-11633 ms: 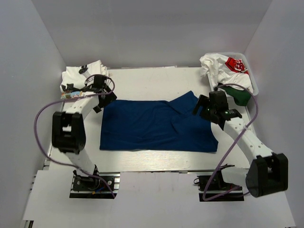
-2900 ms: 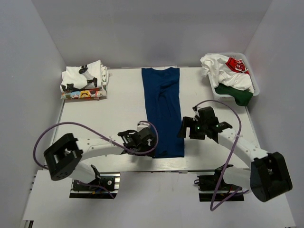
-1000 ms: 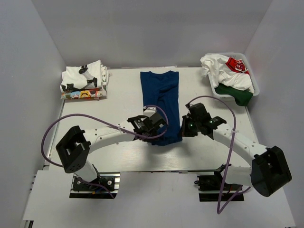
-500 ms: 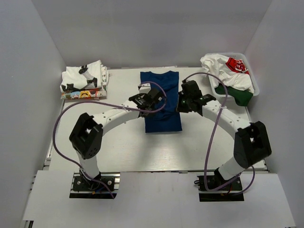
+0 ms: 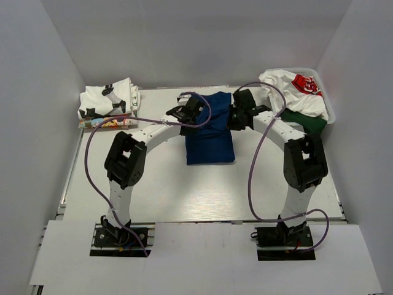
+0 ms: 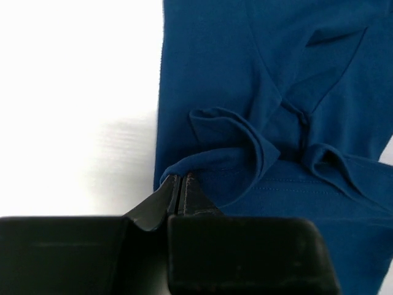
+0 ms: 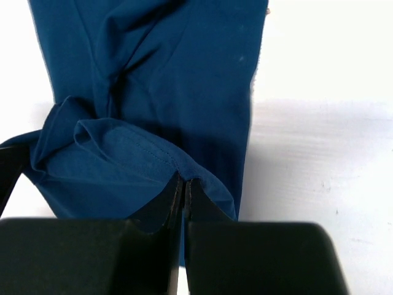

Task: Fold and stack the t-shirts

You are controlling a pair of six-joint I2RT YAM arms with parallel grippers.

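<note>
The dark blue t-shirt [image 5: 210, 144] lies in the middle of the table as a narrow strip doubled over on itself. My left gripper [image 5: 200, 114] is shut on its lifted hem at the left corner, over the shirt's far part. My right gripper [image 5: 232, 118] is shut on the hem at the right corner. In the left wrist view the jaws [image 6: 180, 179] pinch a curl of blue cloth [image 6: 295, 74]. The right wrist view has the jaws [image 7: 184, 183] closed on a stitched blue edge [image 7: 184, 74]. Folded white tees with cartoon prints [image 5: 107, 106] are stacked at the back left.
A white basket [image 5: 329, 112] at the back right holds crumpled white shirts, one with red print [image 5: 305, 84], and a dark green piece [image 5: 307, 123]. Both arms reach far out over the table, their purple cables arching above it. White walls close in three sides.
Both grippers have carried the shirt's near hem away from the bases toward the far edge, doubling the long blue strip over itself. The stack and basket are unchanged.
</note>
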